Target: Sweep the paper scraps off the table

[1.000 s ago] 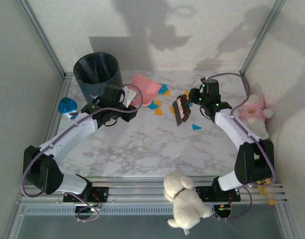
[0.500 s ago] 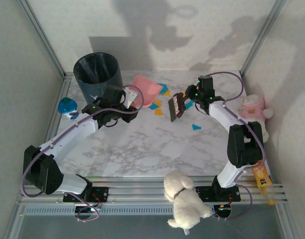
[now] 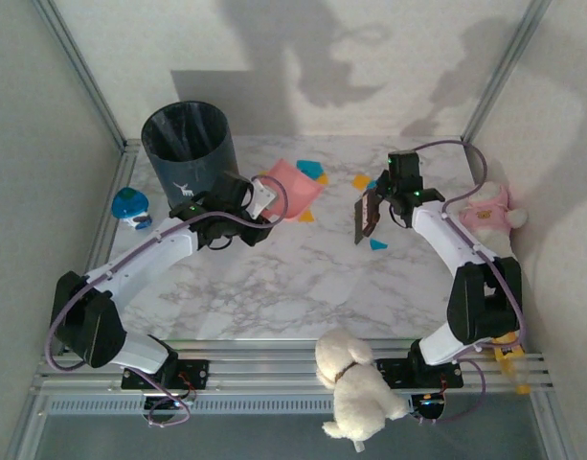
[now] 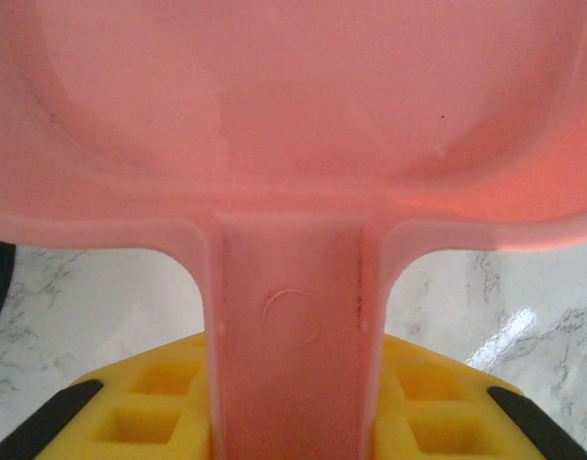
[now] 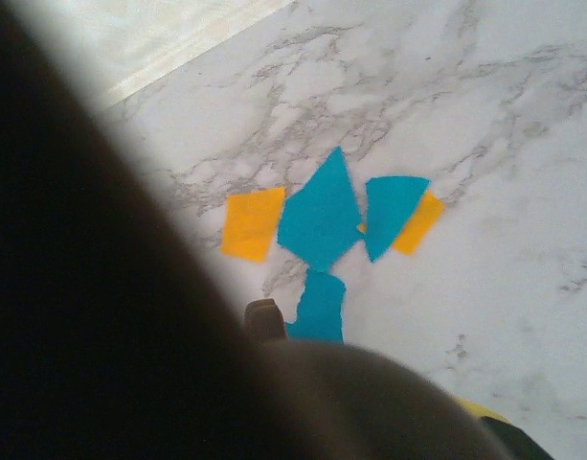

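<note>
Cluster of paper scraps [image 5: 320,216] on the table [image 5: 504,125], three teal and two orange, touching or overlapping mid-frame; dark blurred mass [image 5: 82,316] blocks left side and bottom edge.

Bin [image 3: 188,144] stands far left on the table [image 3: 293,287]. Dustpan [image 3: 291,185] is just right of it. Paper scraps [image 3: 362,181] lie at the dustpan's right edge and further right, around the brush [image 3: 367,215].
</note>
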Controlling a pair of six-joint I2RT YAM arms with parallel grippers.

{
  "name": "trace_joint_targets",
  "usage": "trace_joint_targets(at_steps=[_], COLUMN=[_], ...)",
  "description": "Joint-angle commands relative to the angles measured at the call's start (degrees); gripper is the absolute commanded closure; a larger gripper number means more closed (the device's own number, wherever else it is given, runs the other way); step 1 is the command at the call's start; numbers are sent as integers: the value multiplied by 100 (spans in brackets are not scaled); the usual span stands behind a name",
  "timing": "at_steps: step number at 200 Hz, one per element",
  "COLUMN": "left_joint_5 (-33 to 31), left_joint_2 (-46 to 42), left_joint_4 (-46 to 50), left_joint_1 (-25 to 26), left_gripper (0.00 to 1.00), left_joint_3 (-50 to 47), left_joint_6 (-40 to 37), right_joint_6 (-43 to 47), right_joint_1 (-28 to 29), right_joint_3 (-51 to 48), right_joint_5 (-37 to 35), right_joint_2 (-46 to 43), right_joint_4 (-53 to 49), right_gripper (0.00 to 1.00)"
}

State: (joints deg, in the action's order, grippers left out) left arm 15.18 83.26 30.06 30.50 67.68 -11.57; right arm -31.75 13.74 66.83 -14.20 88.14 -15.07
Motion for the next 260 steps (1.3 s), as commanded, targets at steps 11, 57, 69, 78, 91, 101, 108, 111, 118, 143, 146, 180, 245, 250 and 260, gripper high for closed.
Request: trace_joint_targets(at_steps=[11,57,69,78,91,101,108,111,118,143,146,180,245,250,260], left_joint_5=[98,64,49,38,55,63,64,66,69,69,72,115,-33,-43,-97], left_joint_2=[219,680,857,999,1198,1358,1470,1511,1617,2028,2087,2593,3276,3306,3357], left_joint_4=[257,778,921,1022,1180,1290,1360,1388,1462,1714,1754,2108,2576,2597,2621], left_joint_1=[124,440,512,557,625,680,717,734,778,888,902,947,1089,1104,1127], left_gripper=[100,100,100,100,100,100,100,100,100,100,100,100,100,100,100], left_joint_3=[135,299,396,475,604,709,786,816,900,1217,1264,1771,2428,2461,2495], left_joint_6=[-410,-1024,-1120,-1174,-1261,-1332,-1394,-1413,-1458,-1617,-1626,-1694,-1777,-1786,-1795], right_joint_6=[404,886,1018,1115,1292,1450,1539,1577,1653,1809,1828,1912,1982,1980,1981], right_joint_1=[-34,-44,-38,-44,-44,-39,-42,-39,-41,-39,-41,-38,18,32,71], right_joint_3=[-260,-302,-319,-327,-367,-402,-420,-424,-434,-485,-498,-606,-1005,-1049,-1137], right_joint_5=[218,755,558,320,-29,-254,-359,-403,-494,-823,-874,-1489,-1616,-1620,-1615], right_joint_2=[-508,-1090,-1225,-1310,-1429,-1497,-1546,-1559,-1584,-1645,-1648,-1590,-1514,-1525,-1550], right_joint_4=[156,204,26,-141,-322,-416,-461,-487,-535,-635,-636,-649,-450,-437,-400], right_gripper=[100,100,100,100,100,100,100,100,100,100,100,100,100,100,100])
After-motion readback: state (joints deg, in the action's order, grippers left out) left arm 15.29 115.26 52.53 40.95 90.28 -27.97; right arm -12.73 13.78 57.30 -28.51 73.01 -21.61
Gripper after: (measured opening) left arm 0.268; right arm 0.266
